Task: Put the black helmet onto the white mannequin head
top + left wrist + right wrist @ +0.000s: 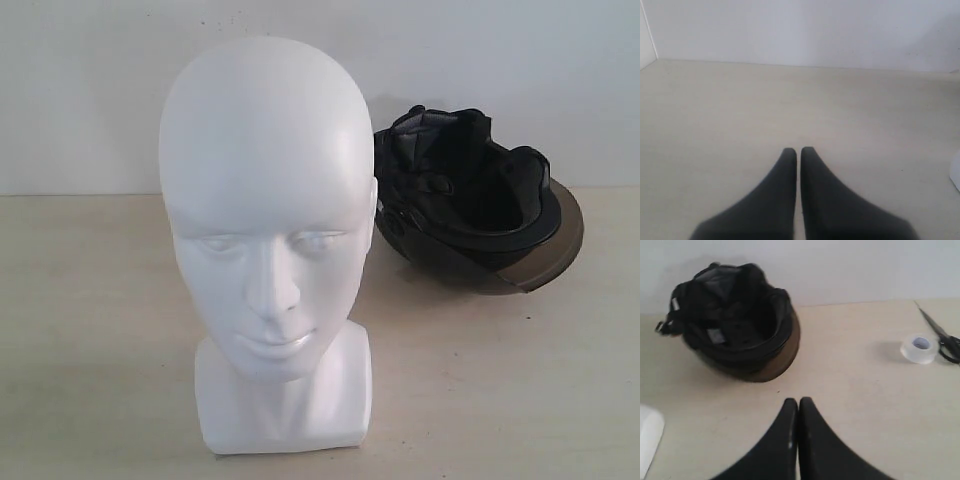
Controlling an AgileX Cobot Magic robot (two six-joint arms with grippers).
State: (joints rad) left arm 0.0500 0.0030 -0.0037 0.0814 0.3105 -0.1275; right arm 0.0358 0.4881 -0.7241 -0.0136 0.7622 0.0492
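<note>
The white mannequin head [265, 230] stands upright on its squarish base near the front of the table, face toward the exterior camera. Behind it to the right lies the black helmet [470, 195], tipped so its dark padded lining shows, with the brown-tinted visor [545, 255] at its lower right. In the right wrist view the helmet [735, 322] rests a short way beyond my right gripper [798, 401], which is shut and empty. My left gripper [798, 151] is shut over bare tabletop, holding nothing. Neither gripper shows in the exterior view.
A roll of clear tape [918, 348] and black scissors [942, 337] lie on the table off to one side of the helmet. A white wall [500, 60] backs the table. A white corner of the mannequin base [649, 437] shows at the right wrist view's edge.
</note>
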